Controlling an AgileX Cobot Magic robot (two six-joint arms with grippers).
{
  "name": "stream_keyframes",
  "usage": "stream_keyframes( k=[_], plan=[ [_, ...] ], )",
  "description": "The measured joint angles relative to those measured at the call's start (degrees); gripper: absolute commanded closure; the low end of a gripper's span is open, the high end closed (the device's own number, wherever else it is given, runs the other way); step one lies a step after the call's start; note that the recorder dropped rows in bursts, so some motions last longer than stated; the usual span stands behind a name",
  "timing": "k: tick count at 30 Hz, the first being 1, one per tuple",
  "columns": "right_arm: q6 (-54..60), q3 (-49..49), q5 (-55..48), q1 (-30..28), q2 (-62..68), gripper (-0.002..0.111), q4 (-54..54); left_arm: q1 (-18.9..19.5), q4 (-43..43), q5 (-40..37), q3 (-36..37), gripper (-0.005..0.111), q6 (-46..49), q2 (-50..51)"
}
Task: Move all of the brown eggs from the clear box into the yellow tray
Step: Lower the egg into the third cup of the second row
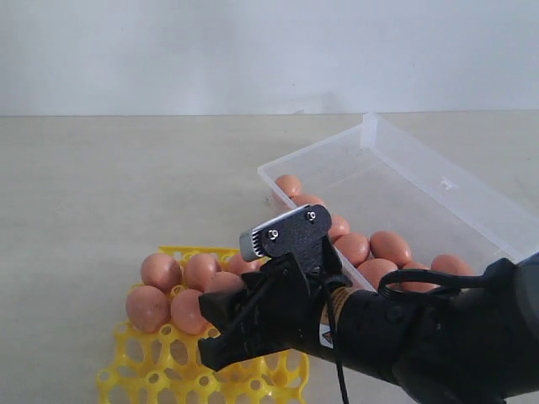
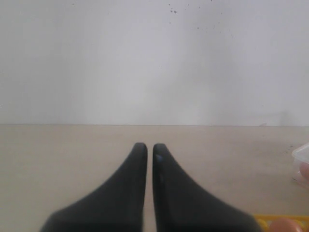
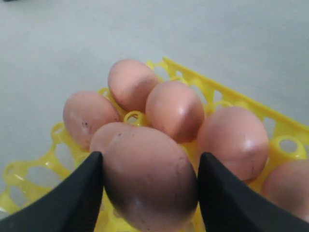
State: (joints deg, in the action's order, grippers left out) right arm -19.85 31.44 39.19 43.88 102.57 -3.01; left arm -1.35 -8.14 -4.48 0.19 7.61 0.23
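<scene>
My right gripper is shut on a brown egg, one black finger on each side of it, just above the yellow tray. Several more brown eggs sit in the tray's cups beyond it. In the exterior view that gripper hangs over the tray, beside the eggs in the tray. The clear box lies to the right with several eggs along its near side. My left gripper is shut and empty over bare table.
The right arm crosses the front right of the exterior view and hides part of the box and tray. The box's clear wall stands along its far side. A corner of the tray shows in the left wrist view.
</scene>
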Motion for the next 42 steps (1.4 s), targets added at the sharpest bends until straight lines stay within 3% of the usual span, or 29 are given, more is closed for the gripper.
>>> stream_keyframes(
  k=[11, 29, 36, 42],
  plan=[
    [1.75, -0.01, -0.55, 0.07, 1.80, 0.108, 5.58, 0.00, 0.00, 0.00, 0.00, 0.103, 0.00, 0.00],
    [-1.19, 0.49, 0.12, 0.07, 3.81, 0.108, 0.55, 0.00, 0.00, 0.00, 0.00, 0.103, 0.00, 0.00],
    [-1.06, 0.49, 0.12, 0.07, 3.81, 0.074, 0.06, 0.00, 0.00, 0.00, 0.00, 0.103, 0.00, 0.00],
    [-0.32, 0.49, 0.12, 0.07, 3.81, 0.062, -0.05, 0.00, 0.00, 0.00, 0.00, 0.103, 0.00, 0.00]
  ],
)
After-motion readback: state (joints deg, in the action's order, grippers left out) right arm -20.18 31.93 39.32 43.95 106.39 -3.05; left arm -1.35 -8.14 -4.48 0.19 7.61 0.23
